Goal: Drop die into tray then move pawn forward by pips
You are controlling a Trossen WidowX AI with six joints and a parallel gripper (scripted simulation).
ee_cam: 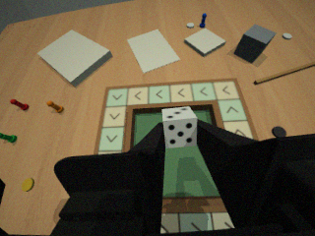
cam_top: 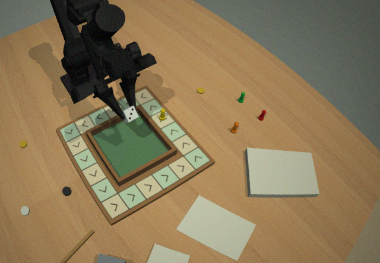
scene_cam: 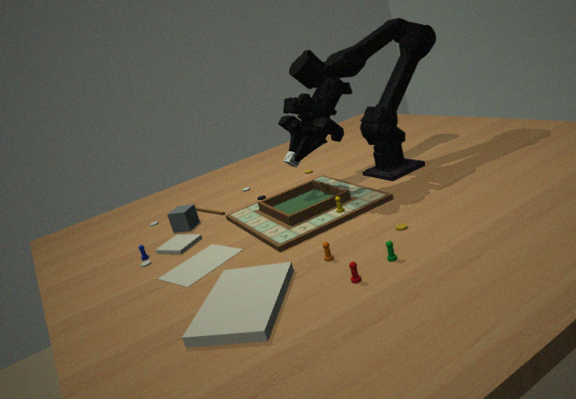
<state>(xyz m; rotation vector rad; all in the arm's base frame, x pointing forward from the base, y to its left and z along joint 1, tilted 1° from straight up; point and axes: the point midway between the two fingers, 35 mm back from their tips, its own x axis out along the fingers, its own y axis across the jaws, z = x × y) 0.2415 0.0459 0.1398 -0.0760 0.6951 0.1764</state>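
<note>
Held die above the board, clock directions taken from the tray's centre in the top view. The gripper (cam_top: 130, 114) (scene_cam: 292, 158) (ee_cam: 177, 125) is closed on the white die (cam_top: 131, 114) (scene_cam: 289, 157) (ee_cam: 180, 132), its fingers pressing opposite sides. The die is raised clear of the dice tray (cam_top: 147, 168) (scene_cam: 320, 209) (ee_cam: 192, 204), appearing at 12 o'clock; the wrist view shows five pips on its near face. The yellow pawn (cam_top: 162, 114) (scene_cam: 338, 204) stands upright on a cream square of the board (cam_top: 148, 187) (scene_cam: 283, 237) (ee_cam: 159, 93), between 1 and 2 o'clock. A green pawn (cam_top: 241, 97) (scene_cam: 391, 250) (ee_cam: 8, 138) stands off the board at 2 o'clock; a black disc (cam_top: 66, 191) (scene_cam: 261, 197) (ee_cam: 279, 132) lies at 8 o'clock.
</note>
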